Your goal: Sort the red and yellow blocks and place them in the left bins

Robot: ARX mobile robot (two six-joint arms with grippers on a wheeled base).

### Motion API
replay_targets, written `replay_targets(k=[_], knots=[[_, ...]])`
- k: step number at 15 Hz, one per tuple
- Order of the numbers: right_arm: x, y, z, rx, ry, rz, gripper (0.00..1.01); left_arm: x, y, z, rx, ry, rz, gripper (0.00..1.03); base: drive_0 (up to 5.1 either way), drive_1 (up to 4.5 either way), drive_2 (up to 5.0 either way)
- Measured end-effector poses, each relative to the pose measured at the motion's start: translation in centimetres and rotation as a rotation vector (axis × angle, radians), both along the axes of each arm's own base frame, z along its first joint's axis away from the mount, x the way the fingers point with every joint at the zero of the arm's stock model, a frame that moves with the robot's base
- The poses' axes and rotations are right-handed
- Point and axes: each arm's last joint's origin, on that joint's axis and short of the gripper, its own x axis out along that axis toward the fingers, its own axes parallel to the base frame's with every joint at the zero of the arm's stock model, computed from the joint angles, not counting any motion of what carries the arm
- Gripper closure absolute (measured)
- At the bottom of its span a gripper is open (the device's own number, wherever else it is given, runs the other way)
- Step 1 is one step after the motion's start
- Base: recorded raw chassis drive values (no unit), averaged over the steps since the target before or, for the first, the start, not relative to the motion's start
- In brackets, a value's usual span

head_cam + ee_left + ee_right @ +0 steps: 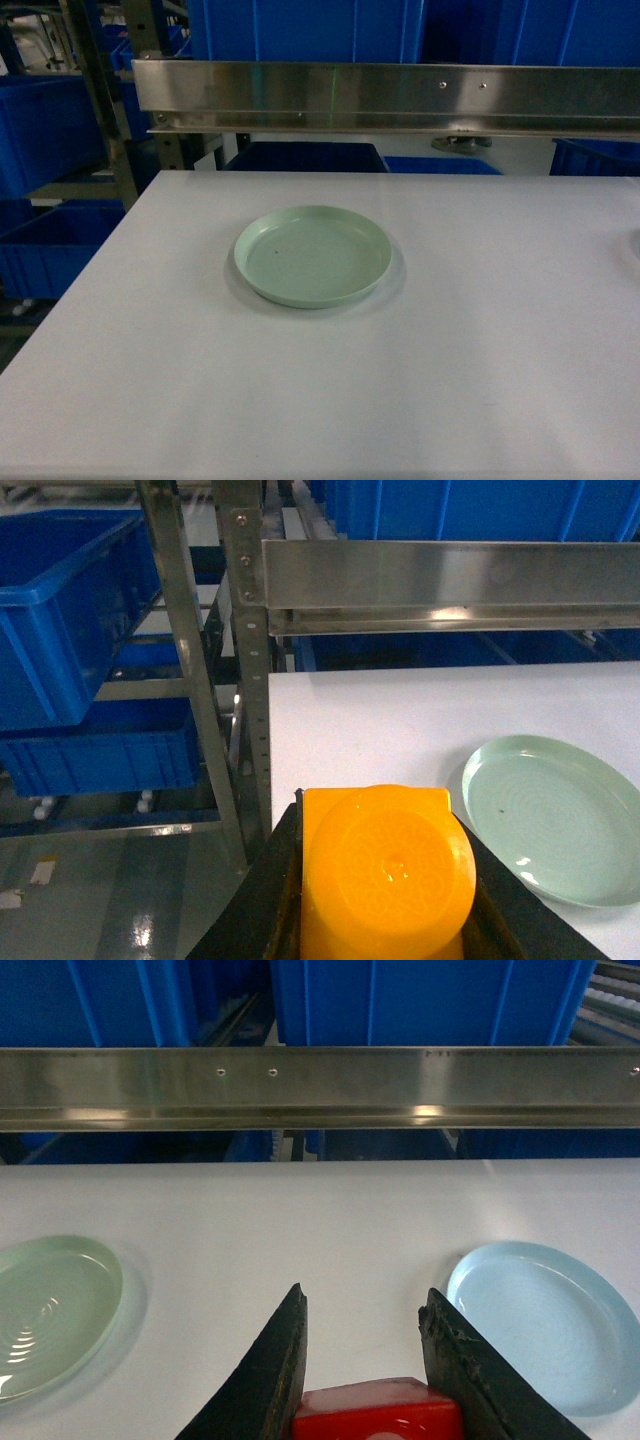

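The room is a bit dim and the light looks cool and bluish. It comes from above: bright spots shine on the long shiny metal rail (320,1088) in both wrist views, and a faint green streak crosses it in the head view. The round pale-green plastic plate (313,255) drops a soft grey shadow onto the white worktop (480,350) around its near rim. The head view is grainy and a little soft all over. In the left wrist view the glossy orange-yellow plastic block (385,875) is very close and blurry, with a small shine on top. The grey floor (120,900) shows white glare patches. The glossy red plastic block (378,1412) also shows pale shine.
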Motion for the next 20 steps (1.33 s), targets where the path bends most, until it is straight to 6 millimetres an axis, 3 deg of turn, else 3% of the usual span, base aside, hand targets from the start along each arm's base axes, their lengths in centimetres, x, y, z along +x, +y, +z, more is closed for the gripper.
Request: replay_targets(k=[4, 20], knots=[[0.0, 0.06, 0.01, 0.001, -0.002, 0.005, 0.73, 0.03, 0.21, -0.03, 0.001, 0.004, 0.012, 0.76, 0.0, 0.0, 0.0], [0.0, -0.15, -0.01, -0.001, -0.001, -0.008, 0.73, 0.02, -0.04, 0.03, 0.0, 0.001, -0.004, 0.76, -4.9, 2.51, 2.5]])
